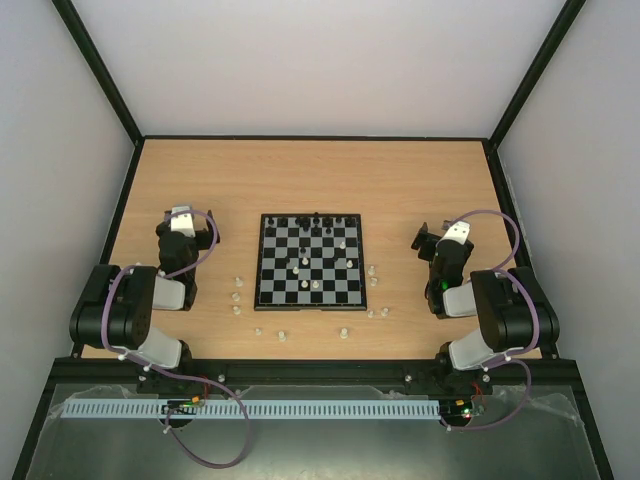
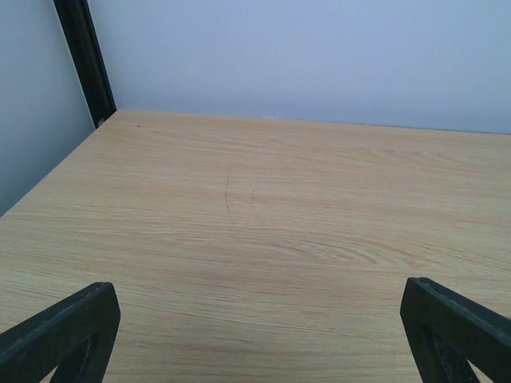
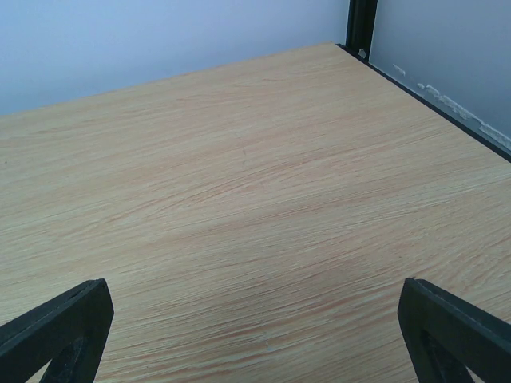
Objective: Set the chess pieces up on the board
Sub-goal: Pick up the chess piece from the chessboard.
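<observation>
The board (image 1: 261,260) lies flat at the table's middle. Black chess pieces (image 1: 318,218) stand mostly along its far row, and a few whitish ones (image 1: 316,285) are scattered over its squares. Several loose whitish pieces (image 1: 236,297) lie on the wood to the left of the board, along its near side (image 1: 345,332) and to its right (image 1: 372,271). My left gripper (image 1: 188,212) (image 2: 259,335) hovers left of the board, open and empty over bare wood. On the board's right, my right gripper (image 1: 443,230) (image 3: 255,331) is also open and empty. Neither wrist view shows the board or any piece.
The wooden table (image 1: 320,170) is fenced by a black frame and pale walls. A frame post (image 2: 84,60) stands at the far left corner, another post (image 3: 361,24) at the far right. Both arm bases sit at the near edge.
</observation>
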Robot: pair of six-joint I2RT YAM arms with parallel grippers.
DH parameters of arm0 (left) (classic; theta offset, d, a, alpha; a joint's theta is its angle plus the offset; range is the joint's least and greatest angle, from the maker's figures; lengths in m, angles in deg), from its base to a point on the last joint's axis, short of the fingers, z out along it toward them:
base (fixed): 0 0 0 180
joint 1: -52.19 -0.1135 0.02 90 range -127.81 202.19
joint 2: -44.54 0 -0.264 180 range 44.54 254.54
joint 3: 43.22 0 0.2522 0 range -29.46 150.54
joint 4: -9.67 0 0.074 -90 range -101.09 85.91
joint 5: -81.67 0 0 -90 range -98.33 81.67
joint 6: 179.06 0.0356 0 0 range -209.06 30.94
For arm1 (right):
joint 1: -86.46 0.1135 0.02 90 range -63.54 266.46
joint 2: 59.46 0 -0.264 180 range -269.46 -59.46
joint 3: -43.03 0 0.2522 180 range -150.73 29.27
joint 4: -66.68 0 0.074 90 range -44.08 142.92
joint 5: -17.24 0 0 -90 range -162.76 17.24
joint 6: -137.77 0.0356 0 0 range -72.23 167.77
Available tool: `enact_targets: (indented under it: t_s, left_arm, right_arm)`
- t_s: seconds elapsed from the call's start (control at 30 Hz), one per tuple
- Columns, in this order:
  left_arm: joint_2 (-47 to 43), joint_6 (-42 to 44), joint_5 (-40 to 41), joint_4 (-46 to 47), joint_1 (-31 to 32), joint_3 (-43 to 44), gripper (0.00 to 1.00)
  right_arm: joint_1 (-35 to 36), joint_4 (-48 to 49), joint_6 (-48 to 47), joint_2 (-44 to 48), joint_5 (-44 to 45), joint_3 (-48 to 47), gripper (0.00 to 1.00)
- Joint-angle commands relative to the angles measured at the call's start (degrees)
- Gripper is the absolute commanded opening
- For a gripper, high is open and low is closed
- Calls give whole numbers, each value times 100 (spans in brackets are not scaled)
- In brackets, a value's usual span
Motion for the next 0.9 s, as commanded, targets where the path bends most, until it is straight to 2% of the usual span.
enact_targets:
  t_s: [0.0,0.57,0.63,0.7,0.77,0.87]
  left_arm:
    - [8,-40,-54,197,-29,28,99]
    - [-5,-28,-46,224,-29,14,100]
    - [-108,-37,25,-53,-10,100,99]
    - [-333,-13,280,-558,108,339,100]
    - [-570,29,509,-1084,260,505,99]
    - [-923,-189,767,-2278,408,850,100]
  right_arm:
    - [-22,120,-30,-12,61,-84,99]
    - [-22,130,-27,-14,63,-76,99]
    - [-22,195,-35,15,89,-33,99]
    - [-18,-234,22,401,213,-130,99]
    - [-22,-1700,202,1096,403,-615,99]
    - [-19,-2846,173,1926,-21,-1141,99]
